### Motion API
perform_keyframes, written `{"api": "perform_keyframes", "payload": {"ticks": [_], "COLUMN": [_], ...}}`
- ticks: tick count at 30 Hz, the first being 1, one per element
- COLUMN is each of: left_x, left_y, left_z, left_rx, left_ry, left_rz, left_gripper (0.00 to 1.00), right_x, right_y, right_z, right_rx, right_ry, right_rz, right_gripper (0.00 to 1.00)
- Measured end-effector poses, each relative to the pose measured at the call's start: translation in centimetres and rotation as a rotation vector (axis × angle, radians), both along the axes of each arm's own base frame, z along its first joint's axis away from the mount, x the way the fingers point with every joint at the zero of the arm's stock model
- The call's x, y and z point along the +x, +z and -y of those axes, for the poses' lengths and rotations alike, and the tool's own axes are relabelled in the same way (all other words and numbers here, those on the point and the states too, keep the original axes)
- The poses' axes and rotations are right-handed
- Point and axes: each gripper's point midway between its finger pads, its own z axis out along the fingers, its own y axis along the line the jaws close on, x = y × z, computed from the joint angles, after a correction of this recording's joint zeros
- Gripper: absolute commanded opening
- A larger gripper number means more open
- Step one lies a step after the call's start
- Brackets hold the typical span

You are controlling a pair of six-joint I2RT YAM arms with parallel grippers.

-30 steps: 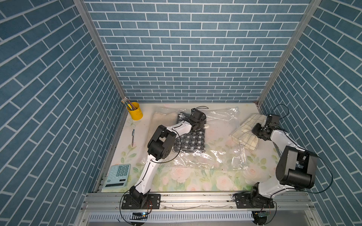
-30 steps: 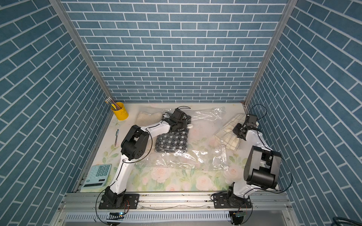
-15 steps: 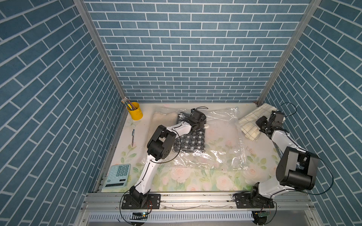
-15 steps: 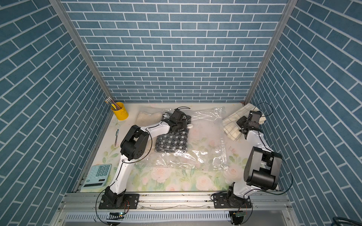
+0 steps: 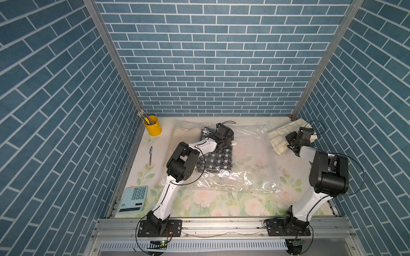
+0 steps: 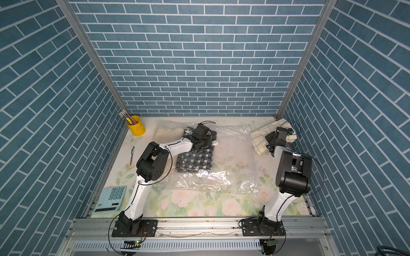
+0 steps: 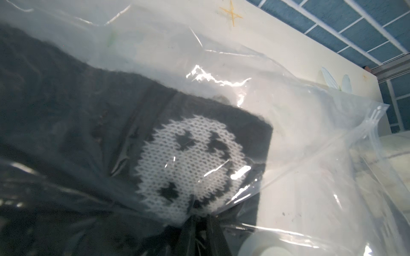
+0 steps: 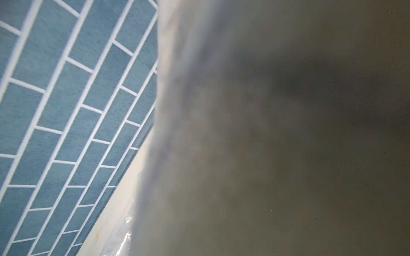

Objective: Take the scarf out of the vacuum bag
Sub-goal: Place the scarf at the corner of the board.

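The vacuum bag (image 5: 248,155) lies flat in the middle of the table, crinkly and clear, with a round white valve cap (image 5: 234,143) and a small slider clip (image 5: 277,191). A black-and-white knit cloth (image 5: 218,160) shows inside it. My left gripper (image 5: 226,141) presses down beside the cap. In the left wrist view it (image 7: 200,223) is slightly open, pressing on the bag's film over the knit. The cream scarf (image 5: 279,137) with thin grid lines lies outside the bag at the back right corner, with my right gripper (image 5: 289,141) shut on it. It fills the right wrist view as a blur (image 8: 277,133).
A yellow cup of pencils (image 5: 153,128) stands at the back left, with a pen (image 5: 150,155) and a calculator (image 5: 133,199) along the left edge. A fuzzy cream cloth (image 5: 185,135) lies behind the left arm. The tiled walls stand close behind the scarf.
My right gripper has carried the scarf away from the bag's right edge toward the back right corner. The left gripper has stayed in place on the bag.
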Motion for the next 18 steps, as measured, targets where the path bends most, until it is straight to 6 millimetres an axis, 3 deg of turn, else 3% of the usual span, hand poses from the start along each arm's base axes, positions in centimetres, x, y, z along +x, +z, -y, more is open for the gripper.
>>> {"api": "perform_keyframes", "payload": {"ticks": [6, 10, 13, 18], "left_x": [-0.1, -0.1, -0.2, -0.3], "left_y": [0.0, 0.0, 0.1, 0.1], "left_z": [0.0, 0.1, 0.1, 0.2], "left_rx": [0.003, 0.001, 0.005, 0.009], "left_ry": [0.002, 0.004, 0.004, 0.001], "left_rz": [-0.002, -0.007, -0.009, -0.014], "left_gripper": [0.16, 0.15, 0.15, 0.16], "right_x": [6.1, 8.5, 9.3, 8.0], "right_y": [0.8, 1.1, 1.3, 2.0], "right_z": [-1.4, -2.1, -2.1, -1.2], "right_rx": [0.036, 0.008, -0.048, -0.175], "right_ry": [0.131, 0.237, 0.302, 0.347], "right_rz": [0.023, -0.024, -0.090, -0.238], "right_gripper": [0.00, 0.00, 0.00, 0.00]}}
